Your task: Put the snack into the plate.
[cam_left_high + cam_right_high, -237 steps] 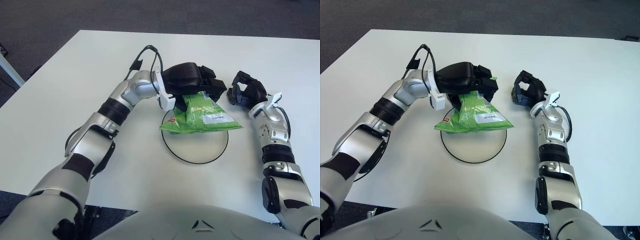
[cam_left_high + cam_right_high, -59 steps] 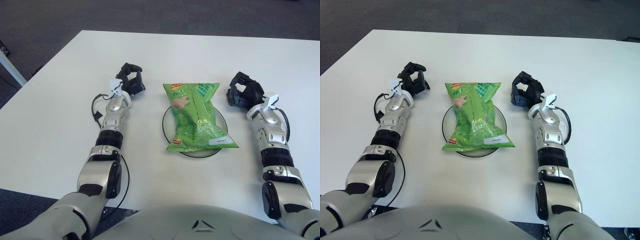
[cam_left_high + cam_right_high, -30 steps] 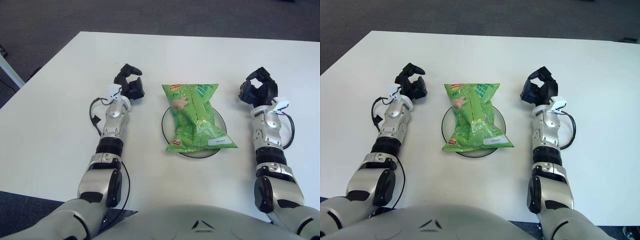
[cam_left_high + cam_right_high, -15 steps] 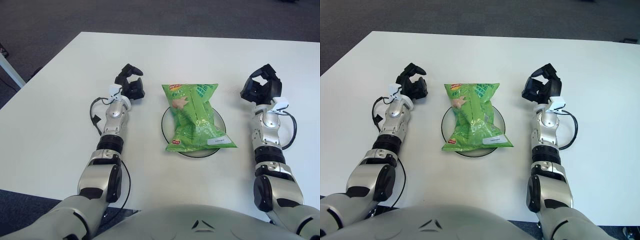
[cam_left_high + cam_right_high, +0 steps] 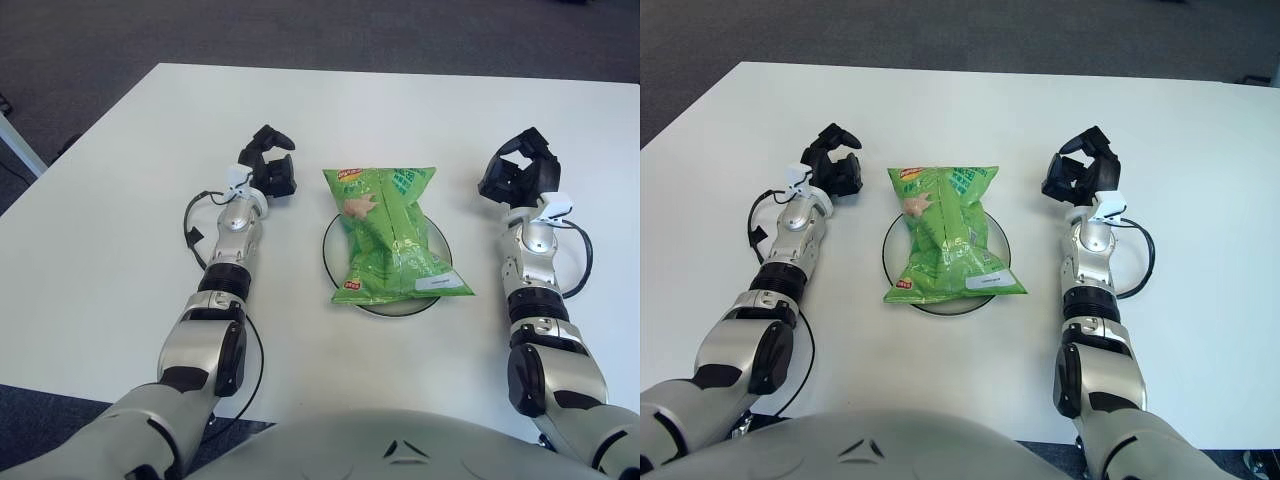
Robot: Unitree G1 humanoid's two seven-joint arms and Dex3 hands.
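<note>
A green snack bag (image 5: 392,235) lies flat on the round white plate with a dark rim (image 5: 440,300) at the table's middle, overhanging the plate's far edge. My left hand (image 5: 268,172) shows to the left of the bag, fingers relaxed and holding nothing. To the right of the plate is my right hand (image 5: 520,176), also empty with its fingers curled in. Neither hand touches the bag or the plate.
The white table (image 5: 110,240) stretches around the plate, with its left edge and far edge against dark carpet. A black cable (image 5: 192,232) loops beside my left forearm, and another (image 5: 578,262) beside my right forearm.
The left hand has moved well to the left, away from the bag. My right hand has turned a little. The bag has moved, but the plate has not.
</note>
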